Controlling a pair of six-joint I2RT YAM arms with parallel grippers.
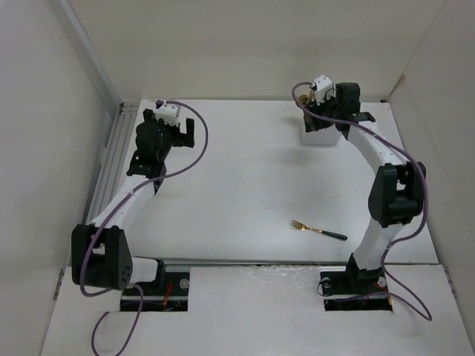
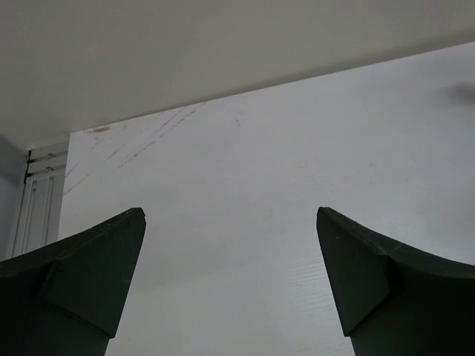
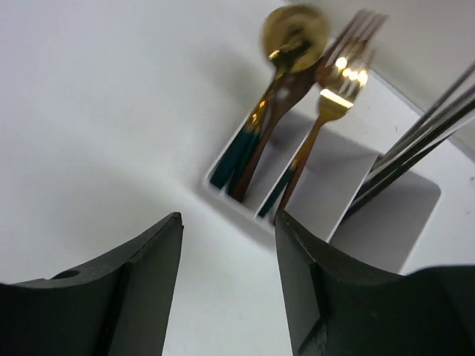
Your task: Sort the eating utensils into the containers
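A gold fork [image 1: 318,230] with a dark handle lies flat on the table [image 1: 245,178] near the right arm's base. Farther back, the left gripper [image 2: 230,215] hangs over the table, jaws wide apart and empty. Farthest, the right gripper [image 3: 228,219], parted and holding nothing, hovers above the white holder [image 3: 401,222]. A gold spoon [image 3: 293,33] stands in one end compartment, a second gold fork [image 3: 338,93] in the middle, and chopsticks [image 3: 423,130] at the other end.

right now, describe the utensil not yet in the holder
On the white table, find the right arm's base at the near edge. Just ahead and left of it lies a gold fork with a dark handle, the only utensil lying flat outside the holder.
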